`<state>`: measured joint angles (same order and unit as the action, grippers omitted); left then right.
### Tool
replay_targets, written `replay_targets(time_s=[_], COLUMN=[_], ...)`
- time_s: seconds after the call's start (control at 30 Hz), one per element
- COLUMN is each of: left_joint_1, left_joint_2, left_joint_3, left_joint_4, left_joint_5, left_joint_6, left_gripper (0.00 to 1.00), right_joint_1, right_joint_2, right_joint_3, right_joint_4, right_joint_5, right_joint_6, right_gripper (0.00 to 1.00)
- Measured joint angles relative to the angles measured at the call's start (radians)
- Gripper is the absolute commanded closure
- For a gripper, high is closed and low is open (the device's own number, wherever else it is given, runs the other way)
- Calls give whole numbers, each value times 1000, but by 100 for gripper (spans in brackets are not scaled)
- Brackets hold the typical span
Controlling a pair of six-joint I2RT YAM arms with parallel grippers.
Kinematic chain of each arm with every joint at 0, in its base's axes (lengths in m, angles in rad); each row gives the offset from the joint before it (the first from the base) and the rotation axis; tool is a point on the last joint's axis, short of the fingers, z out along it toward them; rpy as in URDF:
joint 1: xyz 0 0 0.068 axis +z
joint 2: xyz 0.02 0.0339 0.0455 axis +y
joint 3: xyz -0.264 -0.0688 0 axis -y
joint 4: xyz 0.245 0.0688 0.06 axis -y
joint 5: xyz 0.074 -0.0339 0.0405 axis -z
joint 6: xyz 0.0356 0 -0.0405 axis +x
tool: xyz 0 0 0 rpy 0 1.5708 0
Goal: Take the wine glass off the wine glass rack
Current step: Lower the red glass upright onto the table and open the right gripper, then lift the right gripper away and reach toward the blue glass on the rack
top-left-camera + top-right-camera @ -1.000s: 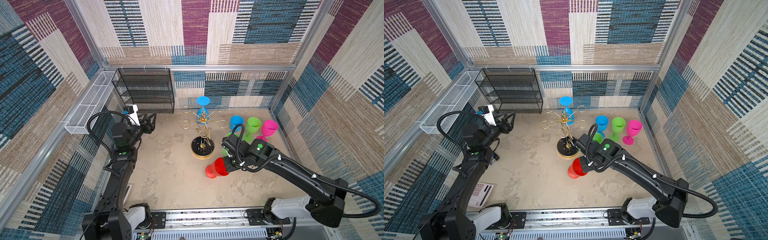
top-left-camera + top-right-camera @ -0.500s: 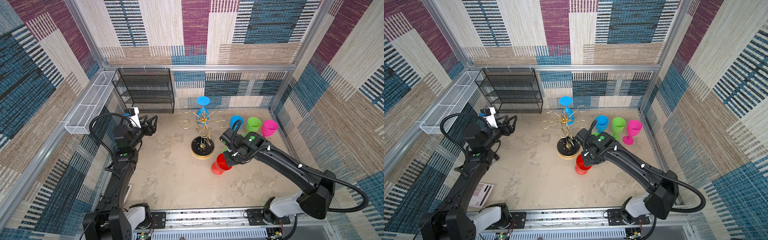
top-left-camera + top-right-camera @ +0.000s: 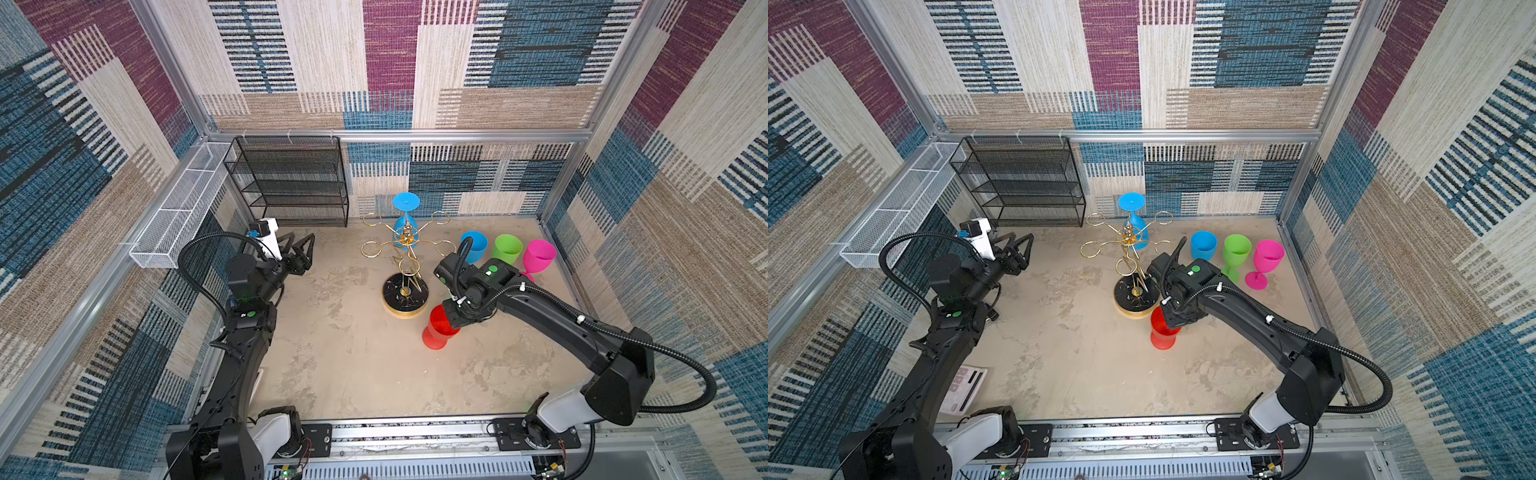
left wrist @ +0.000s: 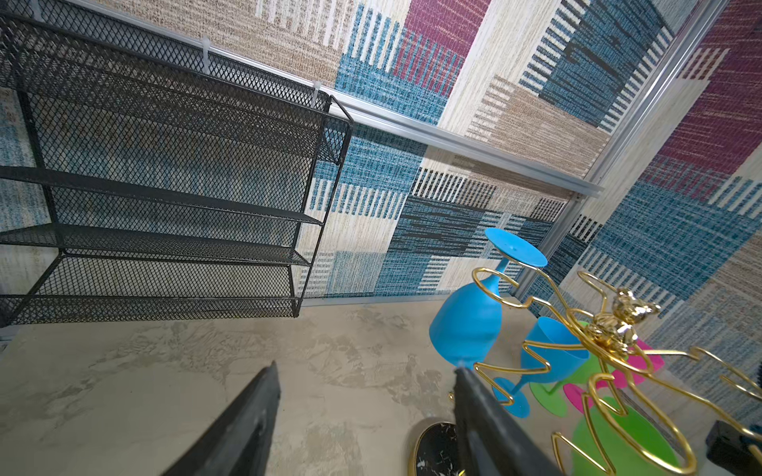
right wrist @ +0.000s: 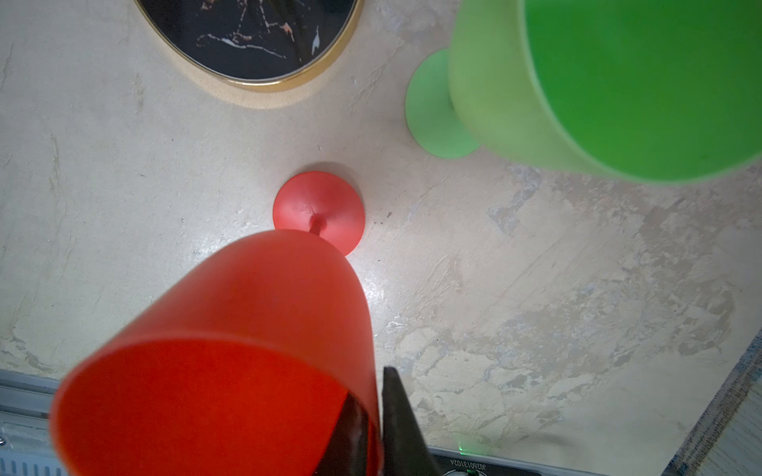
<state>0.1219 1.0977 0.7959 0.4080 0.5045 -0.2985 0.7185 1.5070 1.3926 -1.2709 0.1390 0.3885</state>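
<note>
Red wine glass set down off the rack; release pending.

On the surface, the wine glass rack carries one inverted blue wine glass. The red wine glass stands upright just beside the rack's base. The right pincer is opening astride its rim, and the left pincer stands apart, empty. Advised: part the fingers fully, then lift straight up. A second ago the glass hung tilted; it is now upright, foot down.

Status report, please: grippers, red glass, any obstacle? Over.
Left gripper open, empty. Right gripper fingers astride red wine glass rim, grip unclear. Glass upright on table, off wine glass rack. Rack base close beside; blue glass hangs there.
</note>
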Motion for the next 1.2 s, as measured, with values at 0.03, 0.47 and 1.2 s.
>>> replay_targets(time_s=[0.03, 0.47, 1.2], left_joint_1=[0, 2, 9], left_joint_2=[-1, -7, -26], left_joint_3=[-3, -14, -32], left_joint_4=[1, 6, 22], left_joint_5=[0, 0, -1], left_joint_6=[0, 7, 8], left_gripper=[31, 31, 31], right_joint_1=[-1, -42, -146], right_joint_2=[0, -104, -233], right_joint_3=[5, 133, 222], right_joint_4=[2, 72, 342], right_joint_5=[0, -32, -261], right_joint_6=[-1, -35, -87], right_gripper=[79, 54, 42])
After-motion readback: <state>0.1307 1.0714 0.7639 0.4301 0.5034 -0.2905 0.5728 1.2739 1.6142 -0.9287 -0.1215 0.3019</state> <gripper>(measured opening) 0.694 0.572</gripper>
